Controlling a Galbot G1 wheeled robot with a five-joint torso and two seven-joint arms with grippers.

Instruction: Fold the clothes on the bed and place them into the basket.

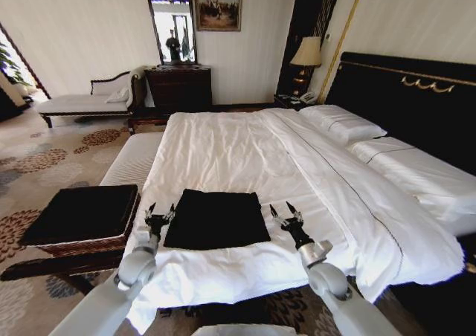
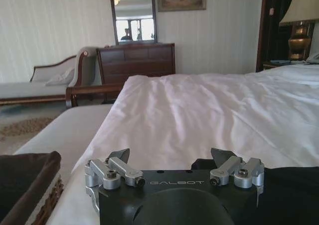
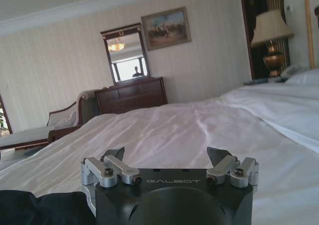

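Observation:
The clothes (image 1: 216,218) lie as a folded black rectangle on the white bed (image 1: 245,157), near its foot edge. My left gripper (image 1: 159,215) hovers open just beside the fold's left edge, with a black corner of the clothes (image 2: 294,190) beside it in the left wrist view. My right gripper (image 1: 286,214) is open a short way off the fold's right edge; the clothes (image 3: 40,207) show dark at the lower corner of the right wrist view. Both grippers (image 2: 172,158) (image 3: 167,158) hold nothing. The basket (image 1: 82,215) with its black top stands on a dark wooden bench left of the bed.
A long white padded bench (image 1: 132,161) runs along the bed's left side behind the basket. A dark dresser (image 1: 178,87) with a mirror and a white chaise longue (image 1: 85,102) stand at the far wall. Pillows (image 1: 342,122) and the black headboard (image 1: 416,98) are at right.

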